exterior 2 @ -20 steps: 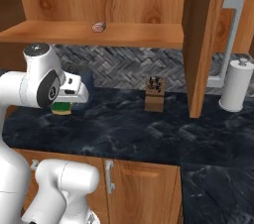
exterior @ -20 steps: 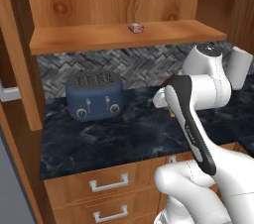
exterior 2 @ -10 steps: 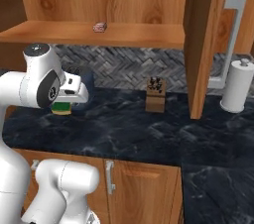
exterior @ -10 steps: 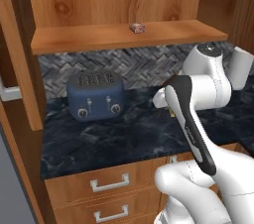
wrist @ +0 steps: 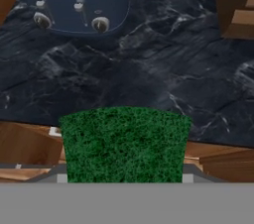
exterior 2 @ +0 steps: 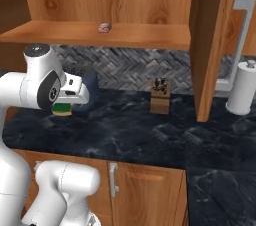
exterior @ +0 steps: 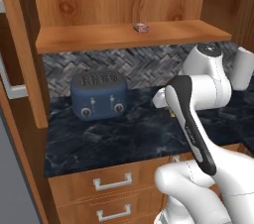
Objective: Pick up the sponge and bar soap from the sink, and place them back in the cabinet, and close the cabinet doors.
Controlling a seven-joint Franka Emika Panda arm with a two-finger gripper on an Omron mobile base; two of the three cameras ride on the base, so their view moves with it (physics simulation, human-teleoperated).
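Right now your fingers (wrist: 124, 178) are pinching the sponge (wrist: 125, 143): from the hand camera its dark green face sits squarely between them, and in the right base view its green and yellow edge (exterior 2: 63, 108) peeks out under the white hand. You are holding it in the air above the dark marble desk (wrist: 149, 69), over the front edge, with wooden drawer fronts showing below.

Look past the sponge and you see a blue toaster (wrist: 74, 0) standing toward the back edge of the desk, against the herringbone wall. In the left base view the toaster (exterior: 98, 95) is at the left part of the desk, well apart from your hand.

Above, the cabinet (exterior: 124, 34) stands with its doors swung wide; one door (exterior 2: 212, 40) with a silver bar handle hangs at the right of the right base view. The bar soap (exterior: 141, 28) already lies on the plank shelf, well back from its front edge.

You also have a small wooden block (exterior 2: 160, 96) and a paper towel roll (exterior 2: 242, 88) toward the back right of the desk.
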